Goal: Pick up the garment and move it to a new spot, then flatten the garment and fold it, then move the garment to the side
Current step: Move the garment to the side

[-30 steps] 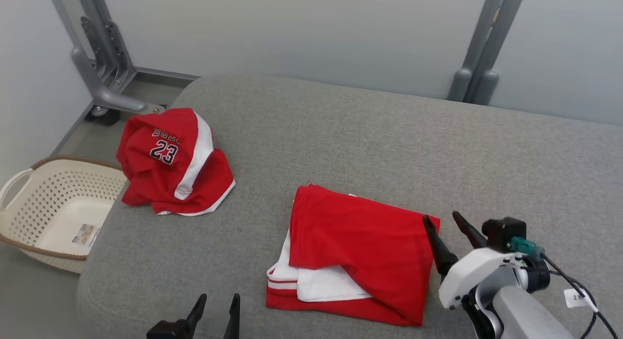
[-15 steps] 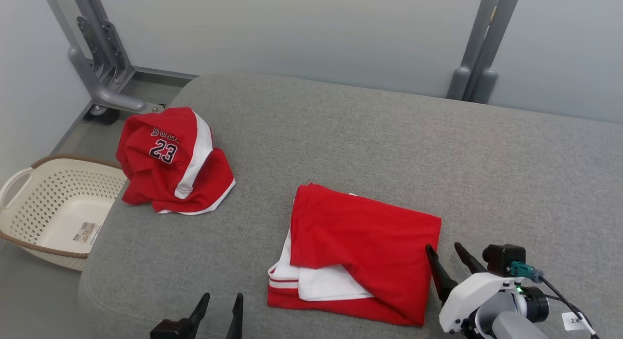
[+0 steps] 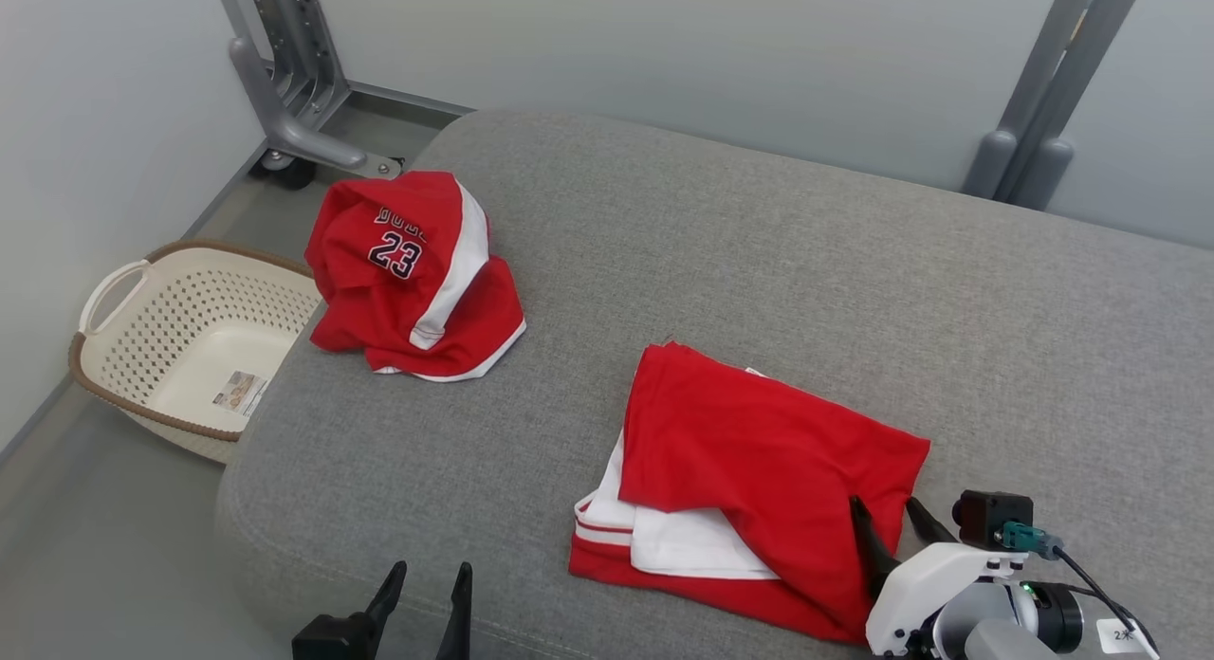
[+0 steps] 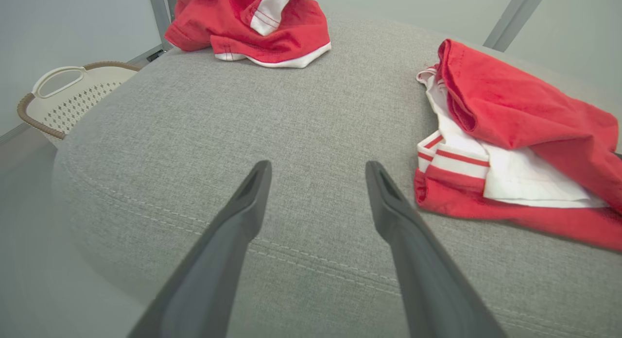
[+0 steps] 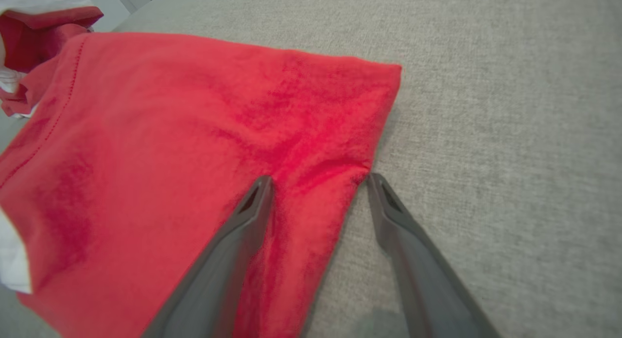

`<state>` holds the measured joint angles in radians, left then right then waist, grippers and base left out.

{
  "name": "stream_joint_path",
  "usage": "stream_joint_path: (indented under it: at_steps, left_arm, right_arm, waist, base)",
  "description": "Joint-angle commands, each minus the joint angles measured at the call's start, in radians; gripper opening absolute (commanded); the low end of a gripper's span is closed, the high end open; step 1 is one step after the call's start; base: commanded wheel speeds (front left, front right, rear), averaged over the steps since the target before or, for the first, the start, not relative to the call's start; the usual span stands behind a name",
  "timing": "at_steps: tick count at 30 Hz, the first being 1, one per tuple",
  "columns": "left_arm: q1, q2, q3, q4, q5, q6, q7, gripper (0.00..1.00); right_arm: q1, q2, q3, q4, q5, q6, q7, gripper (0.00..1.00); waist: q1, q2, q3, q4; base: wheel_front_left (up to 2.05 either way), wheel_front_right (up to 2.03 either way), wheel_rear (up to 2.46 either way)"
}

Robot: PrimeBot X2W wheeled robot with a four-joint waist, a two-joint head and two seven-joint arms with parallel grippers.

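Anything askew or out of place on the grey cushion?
The folded red garment is uneven: white striped layers stick out at its near-left corner. A crumpled number 23 jersey lies heaped at the cushion's far-left edge, near the laundry basket.

We had the head camera high, facing down over the cushion (image 3: 759,233). Both wrist cameras looked low and close; all shared the garment (image 4: 525,114).

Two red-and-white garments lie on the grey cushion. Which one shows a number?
The crumpled red-and-white jersey at the far left of the grey cushion, beside the cream basket, shows 23. The folded red garment near the right gripper shows none.
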<state>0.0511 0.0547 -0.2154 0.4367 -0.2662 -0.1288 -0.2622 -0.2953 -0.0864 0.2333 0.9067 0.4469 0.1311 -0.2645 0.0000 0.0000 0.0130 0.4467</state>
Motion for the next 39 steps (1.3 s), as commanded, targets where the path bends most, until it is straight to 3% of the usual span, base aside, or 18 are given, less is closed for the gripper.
stream_joint_path:
  at_steps: [1,6,7,8,10,16,21,29,39]
  left_arm:
    - [-0.013,0.005,0.002,-0.004,0.004,-0.004,-0.003,1.0]
    - [-0.011,0.005,0.001,-0.006,0.009,-0.004,-0.003,1.0]
    - [-0.011,0.005,0.001,-0.006,0.01,-0.004,-0.003,1.0]
    - [-0.01,0.005,0.001,-0.006,0.01,-0.004,-0.003,1.0]
    - [-0.009,0.004,0.002,-0.013,-0.001,-0.004,-0.003,1.0]
    - [0.005,0.018,0.008,-0.033,0.015,-0.004,-0.003,1.0]
    - [0.021,0.021,0.005,-0.056,0.035,-0.004,-0.003,1.0]
    - [0.018,0.015,0.012,-0.108,0.059,-0.004,-0.003,1.0]
    - [-0.027,0.004,0.017,-0.183,0.087,-0.004,-0.003,1.0]
  right_arm:
    - [-0.003,0.004,0.004,0.012,-0.002,-0.001,0.001,1.0]
    - [-0.007,0.023,0.028,0.037,0.013,0.0,0.002,1.0]
    - [-0.008,0.025,0.034,0.042,0.016,0.0,0.002,0.77]
    - [-0.01,0.028,0.041,0.048,0.021,0.0,0.002,0.44]
    - [-0.016,0.03,0.056,0.054,0.023,0.0,0.003,0.0]
    - [-0.032,0.015,0.044,0.009,-0.006,0.0,0.001,0.0]
    - [-0.009,0.006,0.022,-0.017,-0.031,-0.001,0.001,0.0]
    - [-0.018,0.003,0.014,-0.045,-0.052,-0.001,0.001,0.0]
    - [-0.044,-0.009,0.018,-0.056,-0.065,-0.001,0.001,0.0]
  waist:
    - [0.0,0.0,0.01,0.019]
    - [0.0,0.0,0.009,0.032]
    - [0.0,0.0,0.009,0.033]
    - [0.0,0.0,0.008,0.035]
    - [0.0,0.0,0.006,0.035]
    - [0.0,0.0,-0.008,0.005]
    - [0.0,0.0,-0.037,-0.065]
    - [0.0,0.0,-0.039,-0.24]
    - [0.0,0.0,0.001,-0.548]
  base:
    - [0.0,0.0,0.0]
    - [0.0,0.0,0.0]
    - [0.0,0.0,0.0]
    - [0.0,0.0,0.0]
    - [0.0,0.0,0.0]
    - [0.0,0.0,0.0]
    - [0.0,0.0,0.0]
    - [0.0,0.0,0.0]
    - [0.0,0.0,0.0]
